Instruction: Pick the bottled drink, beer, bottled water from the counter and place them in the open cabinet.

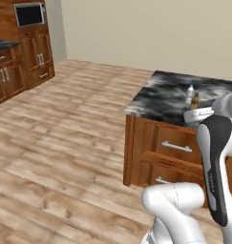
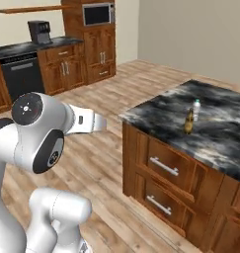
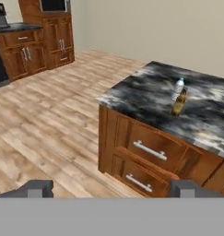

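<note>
Two bottles stood close together on the marbled tabletop [image 3: 145, 94], well in from its near corner: the beer [image 3: 179, 102], amber and long-necked, and the bottled water [image 3: 178, 87], clear, just behind it and possibly touching. Both were upright, long axes vertical, necks pointing up.

From the right base view the beer [image 2: 189, 122] and water [image 2: 195, 109] showed whole against the tabletop [image 2: 156, 111]. From the left base view the water [image 1: 189, 94] was plain, but the beer [image 1: 195, 101] was partly hidden behind the white arm. Beneath the tabletop edge the hand view showed two drawer handles [image 3: 150, 150], one above the other.

Claw [image 3: 112, 189] fingertips [image 3: 38, 188] stood spread wide at the bottom of the hand view, pinching nothing, well short of the bottles.
</note>
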